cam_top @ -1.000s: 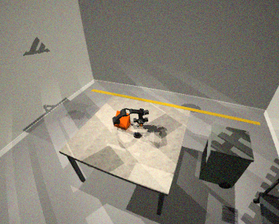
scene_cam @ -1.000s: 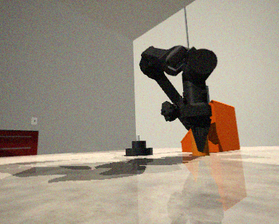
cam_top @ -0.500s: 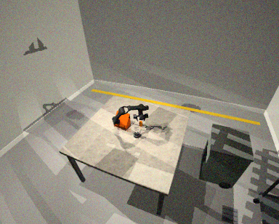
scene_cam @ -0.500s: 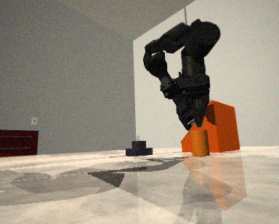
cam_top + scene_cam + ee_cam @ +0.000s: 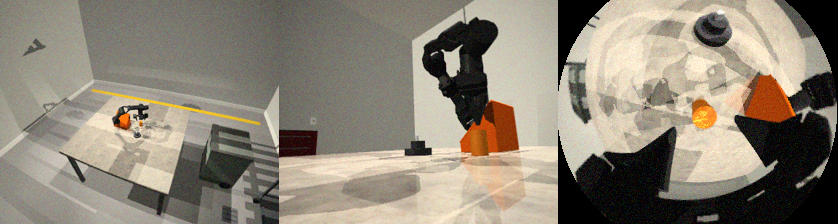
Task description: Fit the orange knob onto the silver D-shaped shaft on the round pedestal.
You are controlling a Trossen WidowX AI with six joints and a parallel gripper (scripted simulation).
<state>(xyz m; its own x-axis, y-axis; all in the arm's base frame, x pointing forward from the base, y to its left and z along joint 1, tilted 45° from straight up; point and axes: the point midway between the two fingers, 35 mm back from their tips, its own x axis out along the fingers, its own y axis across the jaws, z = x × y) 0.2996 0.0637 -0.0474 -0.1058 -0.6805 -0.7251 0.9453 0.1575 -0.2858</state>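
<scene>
The orange knob [image 5: 141, 124] [image 5: 479, 142] [image 5: 704, 117] stands upright on the table; its underside with the hole is hidden. My gripper [image 5: 140, 118] [image 5: 472, 126] [image 5: 706, 124] is open and empty above the knob, with the knob's top between the two fingertips in the wrist view. The dark round pedestal [image 5: 136, 134] [image 5: 418, 150] [image 5: 712, 31] stands apart from the knob, to its left in the exterior view and at the top of the wrist view. Its thin silver shaft [image 5: 417, 137] [image 5: 720, 14] points up, bare. The shaft's flat side cannot be made out.
A large orange block [image 5: 124, 121] [image 5: 506, 127] [image 5: 768, 100] with a sloping face stands near the arm's base, behind and to the right of the knob in the exterior view. A dark cabinet [image 5: 227, 156] stands on the floor beyond the table's right edge in the top view.
</scene>
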